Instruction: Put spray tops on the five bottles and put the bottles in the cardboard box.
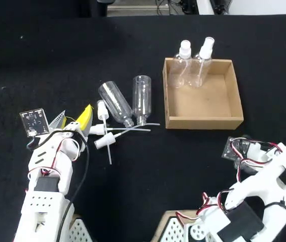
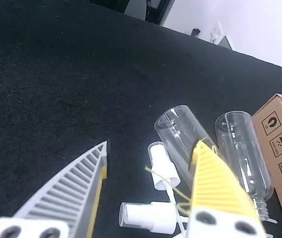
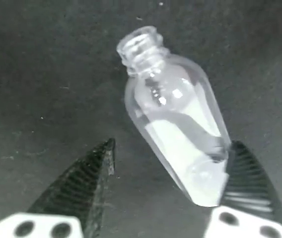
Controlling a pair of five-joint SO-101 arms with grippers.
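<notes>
Your right end effector gapes wide around a capless bottle lying near the bench's near right corner, so close squarely on its body, neck left free, while your left end effector, also wide, hangs by the loose spray tops mid-bench.

Even, soft light falls on the matte black desk, which swallows shadows. Small glints sit on the clear lying bottles. The right wrist view is dimmer, its bottle carrying bright highlights.
</notes>
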